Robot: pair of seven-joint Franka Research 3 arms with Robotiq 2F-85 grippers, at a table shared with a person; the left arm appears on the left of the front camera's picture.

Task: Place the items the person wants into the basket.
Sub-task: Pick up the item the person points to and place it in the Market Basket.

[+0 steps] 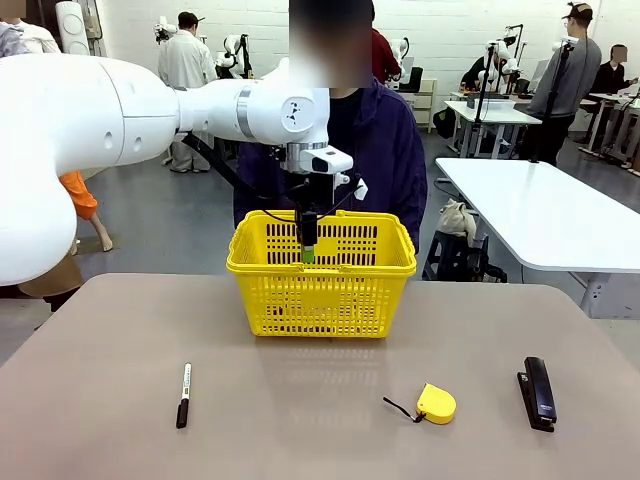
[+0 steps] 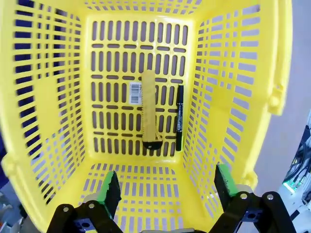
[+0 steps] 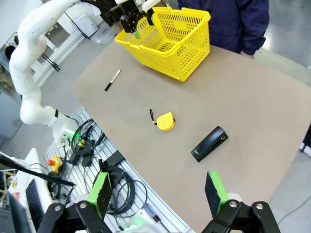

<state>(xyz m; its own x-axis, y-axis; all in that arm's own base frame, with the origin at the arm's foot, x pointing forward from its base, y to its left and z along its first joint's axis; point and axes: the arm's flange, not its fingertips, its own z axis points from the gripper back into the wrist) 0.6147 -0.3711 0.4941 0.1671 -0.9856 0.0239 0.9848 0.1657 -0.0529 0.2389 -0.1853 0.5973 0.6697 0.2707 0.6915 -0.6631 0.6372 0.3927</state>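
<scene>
Bright yellow plastic basket (image 1: 320,300), lattice-slotted walls, at far side of desk (image 1: 100,350). On its floor: yellow-and-black utility knife (image 2: 149,109) & thin black pen (image 2: 180,116), side by side, long axes parallel, knife's black end nearest left fingers (image 2: 109,187); pen tip hard to make out. Left fingers spread wide above basket, empty. Small rounded yellow tape measure (image 1: 436,403) on desk. Right fingers (image 3: 102,191) spread wide, empty

Left end effector (image 2: 165,179), jaws wide, downward; right end effector (image 3: 158,182), jaws wide, aloft.

Yellow basket (image 1: 320,300), utility knife (image 2: 148,109) and black pen (image 2: 180,116) flat inside, tape measure (image 1: 437,403) outside
</scene>
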